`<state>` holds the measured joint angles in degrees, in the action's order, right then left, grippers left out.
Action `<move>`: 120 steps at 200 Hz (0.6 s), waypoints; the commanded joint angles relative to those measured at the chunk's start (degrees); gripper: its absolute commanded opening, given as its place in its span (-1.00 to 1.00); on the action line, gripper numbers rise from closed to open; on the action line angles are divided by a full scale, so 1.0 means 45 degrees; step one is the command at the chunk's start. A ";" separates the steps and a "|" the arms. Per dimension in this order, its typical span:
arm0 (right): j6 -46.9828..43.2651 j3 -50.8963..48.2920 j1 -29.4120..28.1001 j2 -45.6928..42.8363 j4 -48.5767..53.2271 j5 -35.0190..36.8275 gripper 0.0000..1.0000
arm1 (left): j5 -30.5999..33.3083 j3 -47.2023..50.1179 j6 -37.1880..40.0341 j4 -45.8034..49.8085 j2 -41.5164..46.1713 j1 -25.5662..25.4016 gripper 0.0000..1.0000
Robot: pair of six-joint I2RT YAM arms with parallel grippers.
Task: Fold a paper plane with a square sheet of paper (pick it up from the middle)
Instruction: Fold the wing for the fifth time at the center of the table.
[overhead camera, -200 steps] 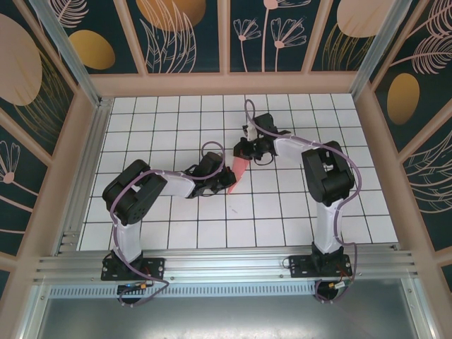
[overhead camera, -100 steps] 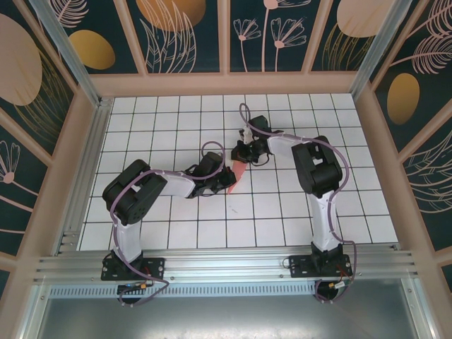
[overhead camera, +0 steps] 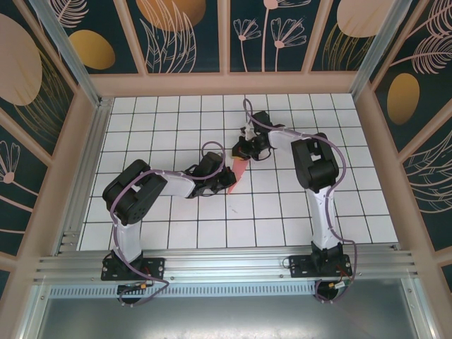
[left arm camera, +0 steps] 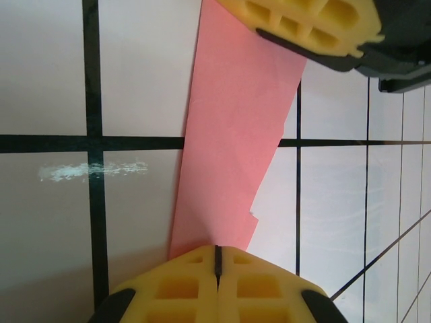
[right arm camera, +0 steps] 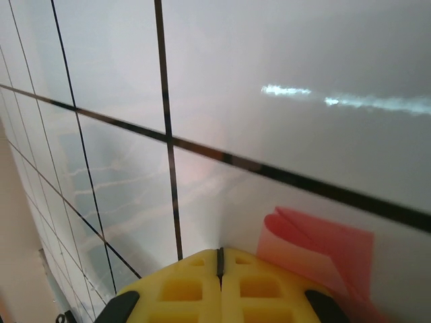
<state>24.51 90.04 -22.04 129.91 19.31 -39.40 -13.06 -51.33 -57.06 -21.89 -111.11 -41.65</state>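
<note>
The salmon-pink sheet of paper (overhead camera: pixel 239 171) lies on the tiled table, folded into a slim, paper-plane-like strip (left arm camera: pixel 236 148) with a stepped edge. My left gripper (overhead camera: pixel 230 179) is shut, and its yellow pads (left arm camera: pixel 217 247) press down on the strip's near end. At the far end my right gripper (overhead camera: pixel 244 153) is also shut and bears on the paper. In the left wrist view the right gripper's pads (left arm camera: pixel 303 23) cover that end. In the right wrist view a curled fold of the paper (right arm camera: pixel 316 245) pokes out beside my shut right gripper (right arm camera: pixel 219 250).
The white table has black grid lines (overhead camera: pixel 282 212) and a wooden frame with patterned panels on three sides (overhead camera: pixel 226 81). An aluminium rail (overhead camera: pixel 226 261) carries both arm bases at the near edge. Scuff marks (left arm camera: pixel 94 169) show on the tiles.
The right arm's elbow has swung left and back while its gripper stays at the paper's far end. The left arm and the paper have not moved.
</note>
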 commanded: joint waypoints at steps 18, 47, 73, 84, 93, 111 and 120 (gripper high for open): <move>0.0178 0.1071 0.1239 0.0819 -0.1514 0.2231 -0.91 | -0.0438 0.0713 0.0155 0.2097 -0.0818 -0.0279 -0.90; 0.0216 0.1679 0.1259 0.0844 -0.1147 0.2518 -0.91 | -0.0451 0.0684 0.0176 0.2110 -0.0875 -0.0294 -0.90; 0.0203 0.1913 0.1257 0.0235 -0.0914 0.2490 -0.90 | -0.0401 0.0504 0.0252 0.2306 -0.0808 -0.0278 -0.90; 0.0163 0.1628 0.1228 -0.0425 -0.0925 0.2362 -0.89 | -0.0328 0.0318 0.0372 0.2452 -0.0670 -0.0278 -0.88; 0.0131 0.1178 0.1245 -0.1085 -0.1032 0.2334 -0.86 | -0.0198 0.0105 0.0524 0.2706 -0.0494 -0.0284 -0.86; 0.0165 -0.0193 0.1196 -0.2646 -0.1371 0.2510 -0.71 | -0.0077 -0.0464 0.0836 0.2954 -0.0098 -0.0279 -0.81; 0.0306 -0.1013 0.1224 -0.3428 -0.1627 0.2709 -0.62 | 0.0006 -0.0774 0.1018 0.3069 0.0069 -0.0277 -0.76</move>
<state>25.45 91.33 -16.27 126.34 14.50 -28.95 -12.95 -53.21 -55.72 -18.68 -111.04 -41.80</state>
